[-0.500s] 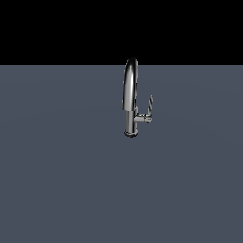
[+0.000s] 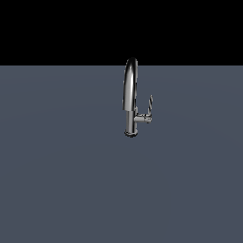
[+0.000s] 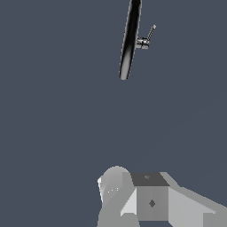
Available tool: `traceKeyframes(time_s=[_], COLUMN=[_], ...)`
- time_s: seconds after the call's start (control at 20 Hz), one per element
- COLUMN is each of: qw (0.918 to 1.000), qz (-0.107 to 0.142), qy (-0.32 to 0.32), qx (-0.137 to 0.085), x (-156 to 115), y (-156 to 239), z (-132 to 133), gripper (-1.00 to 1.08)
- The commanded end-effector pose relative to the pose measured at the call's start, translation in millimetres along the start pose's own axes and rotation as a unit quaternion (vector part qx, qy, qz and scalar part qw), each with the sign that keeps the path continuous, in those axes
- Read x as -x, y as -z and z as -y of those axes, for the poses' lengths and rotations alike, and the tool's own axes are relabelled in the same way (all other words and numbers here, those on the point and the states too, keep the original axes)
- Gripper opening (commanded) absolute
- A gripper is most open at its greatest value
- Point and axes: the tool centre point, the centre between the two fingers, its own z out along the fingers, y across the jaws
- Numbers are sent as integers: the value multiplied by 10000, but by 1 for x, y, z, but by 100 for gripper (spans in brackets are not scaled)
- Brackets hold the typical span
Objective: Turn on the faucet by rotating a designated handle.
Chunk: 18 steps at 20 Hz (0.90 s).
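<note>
In the exterior view, the faucet [image 2: 130, 99] is seen standing upright on a flat grey floor [image 2: 71, 180], a little right of centre, under a black background. Its arched spout rises from a cylindrical base. The handle [image 2: 149, 108] is carried on a short stub on the exterior view's right of the stem and points upward, slightly tilted. No arm is seen in this view.

In the wrist view, the faucet [image 3: 129, 42] is seen from above, well apart from the gripper [image 3: 146, 199], with the handle [image 3: 150, 34] sticking out beside the spout. Only grey body parts of the gripper are shown; the fingers are not made out, so the jaw opening cannot be told.
</note>
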Motion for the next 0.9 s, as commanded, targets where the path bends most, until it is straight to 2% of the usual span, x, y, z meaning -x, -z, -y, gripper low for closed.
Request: traceKeyframes(time_s=[0.0, 0.45, 0.85], qw=[9999, 9965, 9845], qz=[58, 425, 893], qy=[-68, -511, -1075], qx=[-67, -504, -1063], x=[-6, -43, -89], y=[0, -2, -9], z=[0, 1, -3], gripper=[-100, -100, -100])
